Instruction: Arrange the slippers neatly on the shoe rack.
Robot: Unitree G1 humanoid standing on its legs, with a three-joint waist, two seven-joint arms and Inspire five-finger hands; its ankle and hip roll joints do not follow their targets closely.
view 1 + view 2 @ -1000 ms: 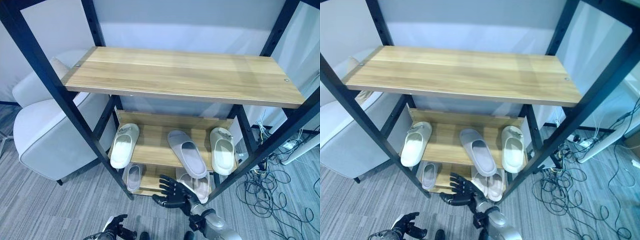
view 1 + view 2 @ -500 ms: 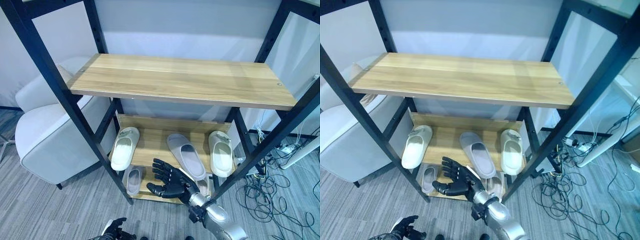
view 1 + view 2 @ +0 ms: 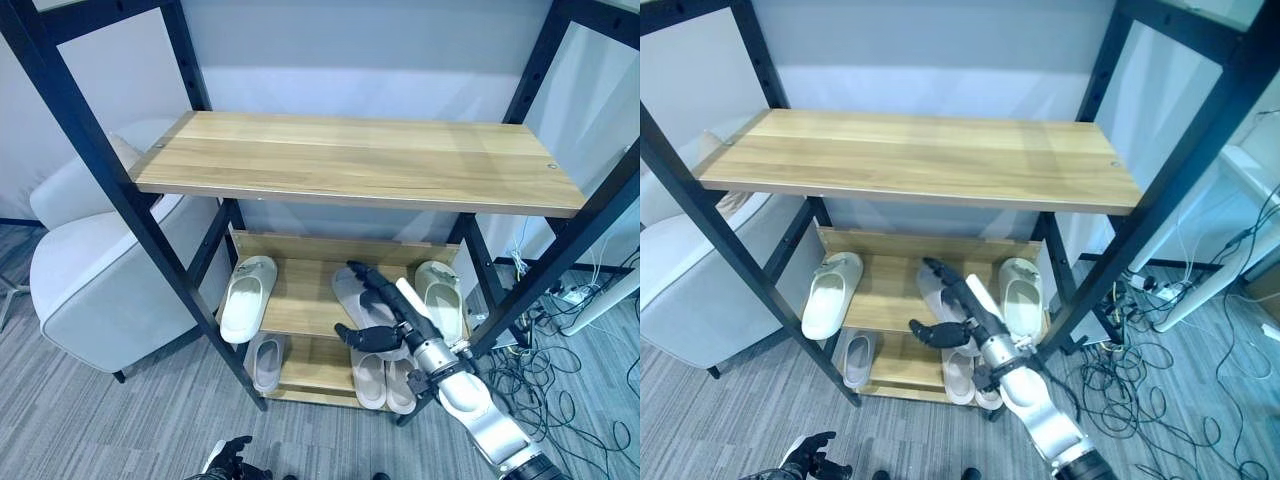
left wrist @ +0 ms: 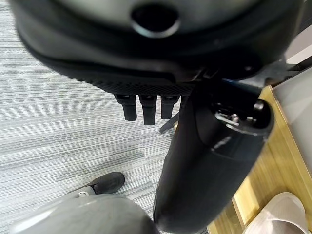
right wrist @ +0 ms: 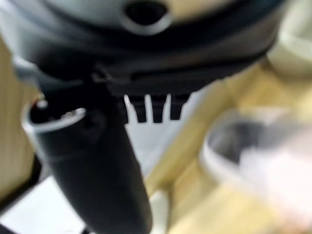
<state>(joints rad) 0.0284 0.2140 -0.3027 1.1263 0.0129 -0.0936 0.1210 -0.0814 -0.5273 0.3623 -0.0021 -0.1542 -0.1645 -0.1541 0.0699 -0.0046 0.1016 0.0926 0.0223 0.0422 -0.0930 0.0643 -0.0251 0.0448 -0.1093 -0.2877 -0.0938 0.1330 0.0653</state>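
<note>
The shoe rack point(image 3: 360, 160) has a black frame and wooden shelves. On its middle shelf point(image 3: 300, 300) lie a white slipper point(image 3: 248, 297) at the left, a grey slipper point(image 3: 343, 288) lying askew in the middle, and a white slipper point(image 3: 440, 300) at the right. My right hand point(image 3: 388, 315) reaches onto this shelf, open, fingers straight over the grey slipper and thumb at its near side. On the bottom shelf are a small grey slipper point(image 3: 265, 360) and a beige pair point(image 3: 385, 378). My left hand point(image 3: 232, 458) hangs low in front of the rack, open and holding nothing.
A light grey armchair point(image 3: 100, 270) stands close to the rack's left side. Loose cables point(image 3: 545, 370) cover the carpet to the right. The top shelf is bare. Black uprights point(image 3: 150, 230) stand at the rack's front corners.
My right hand has risen from in front of the bottom shelf and gone forward onto the middle shelf, over the grey slipper. The view has shifted slightly. The slippers lie as before.
</note>
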